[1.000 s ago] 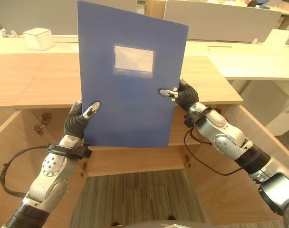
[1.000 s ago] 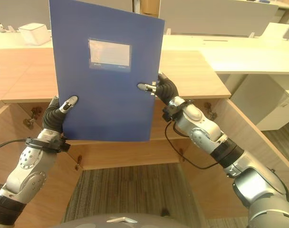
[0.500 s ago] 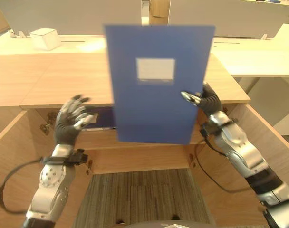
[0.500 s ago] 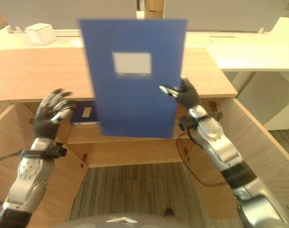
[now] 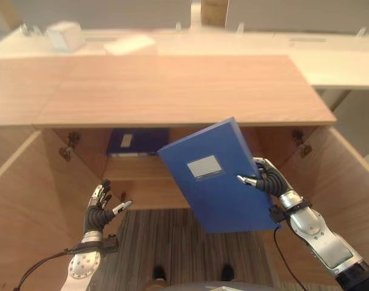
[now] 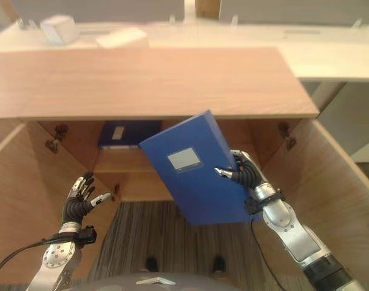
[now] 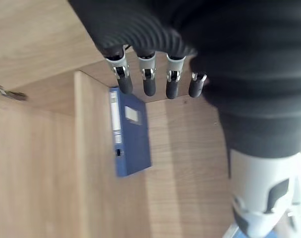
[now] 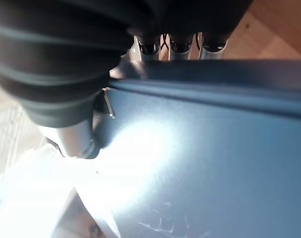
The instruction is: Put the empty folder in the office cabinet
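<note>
- We see an office.
- Long pale desks [image 5: 330, 66] stand in rows with grey screens [image 5: 99, 12] between them.
- A wooden cabinet [image 5: 172, 91] holds a blue box file [image 5: 136, 140].

— What sits beyond the wooden top?
— A pale table [image 5: 354, 66] runs along the back. On its left end stands a small white box [image 5: 64, 35], and just beside that lies a flat white sheet [image 5: 131, 43], possibly paper; it is too blurred to be sure.
— And lower down?
— Striped grey carpet floor [image 5: 166, 242]. Grey partition panels [image 5: 105, 12] rise behind the table.
— Anything on the shelf?
— A second blue binder [image 7: 130, 134] lies there, pale label on its spine.
</note>
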